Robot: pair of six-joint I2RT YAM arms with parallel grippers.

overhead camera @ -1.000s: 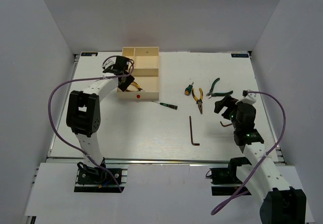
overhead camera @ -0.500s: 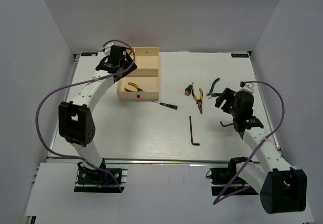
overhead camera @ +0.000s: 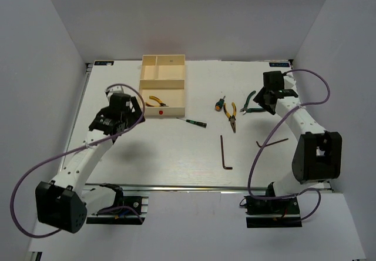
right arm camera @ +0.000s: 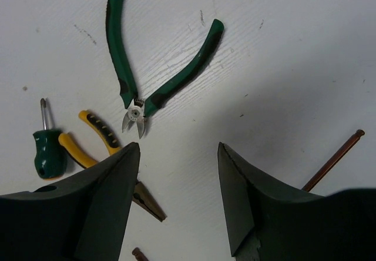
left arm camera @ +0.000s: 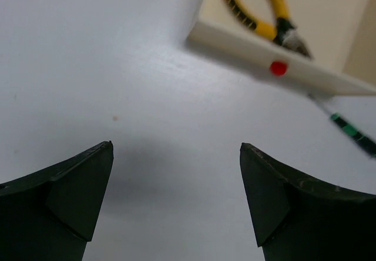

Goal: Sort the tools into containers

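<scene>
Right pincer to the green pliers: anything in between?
Nothing visible. The right pincer is open, and the green pliers lie unobstructed just ahead of its fingertips in the wrist view. The yellow pliers and stubby screwdriver sit off to one side, apart from the green pair.

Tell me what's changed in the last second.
Left pincer withdrew from the tray toward the near left, open and empty. Right pincer swung to the far side, open beside the green pliers. Yellow pliers remain in the tray; no tool shifted.
</scene>
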